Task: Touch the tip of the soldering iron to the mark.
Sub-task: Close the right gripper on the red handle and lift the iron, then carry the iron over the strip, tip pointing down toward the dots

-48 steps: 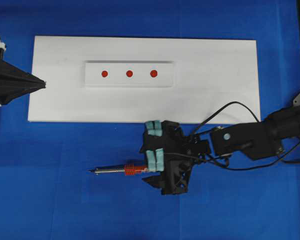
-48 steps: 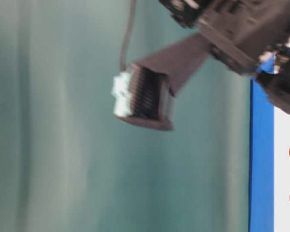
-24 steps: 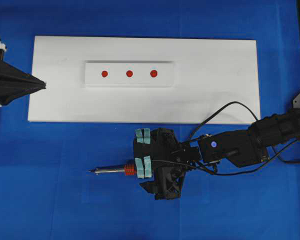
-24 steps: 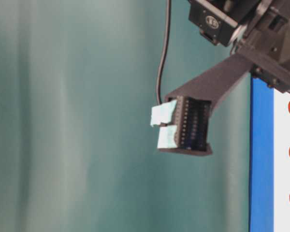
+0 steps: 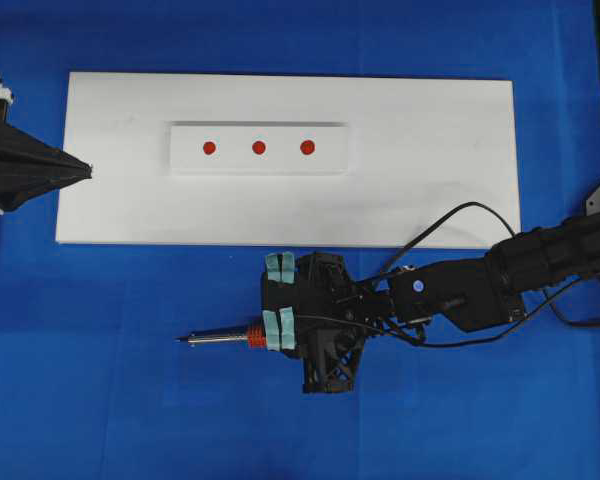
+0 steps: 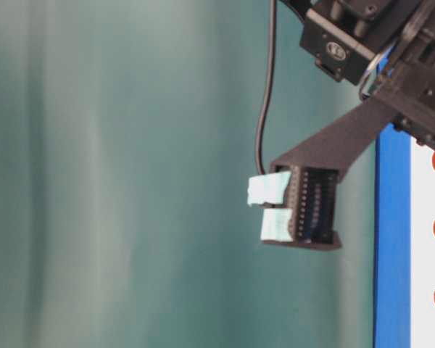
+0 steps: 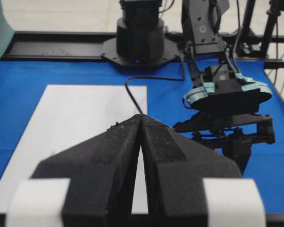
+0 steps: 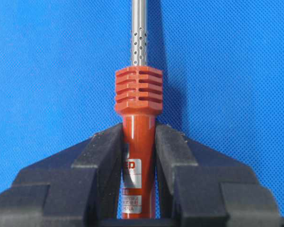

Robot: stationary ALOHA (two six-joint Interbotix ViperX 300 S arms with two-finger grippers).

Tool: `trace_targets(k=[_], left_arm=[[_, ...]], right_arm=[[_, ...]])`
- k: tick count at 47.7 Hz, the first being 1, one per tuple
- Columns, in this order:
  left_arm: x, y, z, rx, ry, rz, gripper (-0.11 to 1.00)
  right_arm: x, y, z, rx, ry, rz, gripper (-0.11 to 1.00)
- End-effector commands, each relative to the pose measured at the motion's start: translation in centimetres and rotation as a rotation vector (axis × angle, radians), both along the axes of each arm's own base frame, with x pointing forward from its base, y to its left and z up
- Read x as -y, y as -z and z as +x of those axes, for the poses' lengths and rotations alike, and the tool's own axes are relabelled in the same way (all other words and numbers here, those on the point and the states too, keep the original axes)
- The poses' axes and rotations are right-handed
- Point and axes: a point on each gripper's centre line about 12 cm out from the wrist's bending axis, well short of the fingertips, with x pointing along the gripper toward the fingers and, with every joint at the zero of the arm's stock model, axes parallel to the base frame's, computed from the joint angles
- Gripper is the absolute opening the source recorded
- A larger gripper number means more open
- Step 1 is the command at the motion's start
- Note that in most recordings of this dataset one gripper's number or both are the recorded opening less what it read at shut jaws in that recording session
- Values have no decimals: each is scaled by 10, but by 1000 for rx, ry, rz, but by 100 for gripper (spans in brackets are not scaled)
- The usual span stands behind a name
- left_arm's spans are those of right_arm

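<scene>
**Right hand closes on the soldering iron handle**

Change of state. One second ago the right hand [image 5: 273,297] stood over the soldering iron [image 5: 225,340] with its fingers spread wide. It has since come down and drawn them together. In the right wrist view both black fingers [image 8: 102,156] press against the red-orange handle just behind the ribbed collar. The right hand is clenched on the soldering iron.

Position. The iron lies level on the blue surface [image 5: 100,400], tip pointing left in the overhead view, well apart from the mark [image 5: 259,147]. The mark is the middle dot on the white block [image 5: 330,160], which sits on the white board [image 5: 430,180].

Consequence. The grasp appears complete; lift and transport to the mark are not yet done.

Left hand [image 5: 80,168]. Clenched, grasping nothing, at the board's left edge.

Containers. None in view.
</scene>
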Motion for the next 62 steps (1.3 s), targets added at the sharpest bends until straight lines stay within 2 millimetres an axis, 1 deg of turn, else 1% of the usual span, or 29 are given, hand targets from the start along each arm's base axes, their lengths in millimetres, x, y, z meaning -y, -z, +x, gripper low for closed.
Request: trace_targets(k=[1,6,12,20,25,29,35,38,43,55,62], left_arm=[[-1,-4,1,15,-3,-2,2],[-1,-4,1,15,-3,-2,2],[0,-4,1,14,-1,-2,2],[0,-4,1,15,-1,-3,2],[-1,-5,1,18,-2,-11,2],[0,-5,1,18,-1,-12,2],[-1,-6,0,23,-2,-13,2],[-1,-6,0,24,-2,-13,2],[0,-6,0,24,-1,-13,2],[0,-6,0,24,-1,-13,2],[0,-6,0,24,-1,-13,2]], right_arm=[[-3,-16,6,45,-4,10,6],[-2,-22,5,45,-4,10,6],[2,-37,1,48,1,11,6],[6,-69,-6,47,1,8,6],[9,-97,-14,55,-4,3,6],[10,-114,-20,62,-7,1,6],[12,-135,-27,61,-10,-3,6],[12,-143,-29,61,-16,-11,6],[12,-149,-30,66,-23,-25,6],[13,-149,-30,68,-26,-32,6],[18,-148,-30,63,-19,-40,6]])
